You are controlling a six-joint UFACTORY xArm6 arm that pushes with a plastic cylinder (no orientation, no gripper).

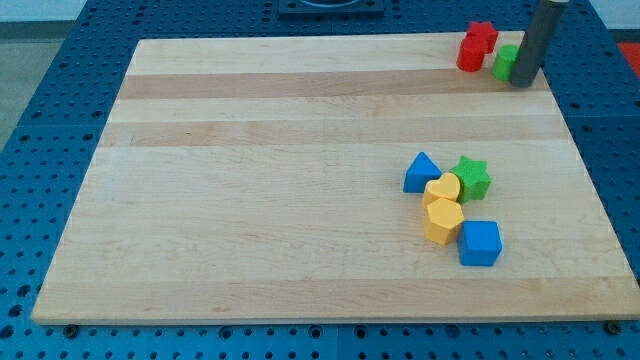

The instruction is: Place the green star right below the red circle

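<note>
**Green star not yet moved, tip parked at the far corner**

Blue pegboard surrounds a pale wooden bench; blocks sit in two groups. Top right corner of the view: two red blocks, a lower one and one just above it, shapes hard to make out, so which is the red circle I cannot say for sure. A green block sits just right of them, partly hidden by the rod. My tip rests touching or just beside that green block, on its right. No hand on this arm, only the rod, so nothing opens, closes or grips.

Lower right cluster: green star, with a blue triangle to its left, a yellow heart touching it at lower left, a yellow hexagon below that, and a blue cube lowest.

Progress: judged barely started. Green star is well apart from the reds and from my tip. Left to do: bring the tip down to the star, push it up the bench, park it under the red circle.
</note>
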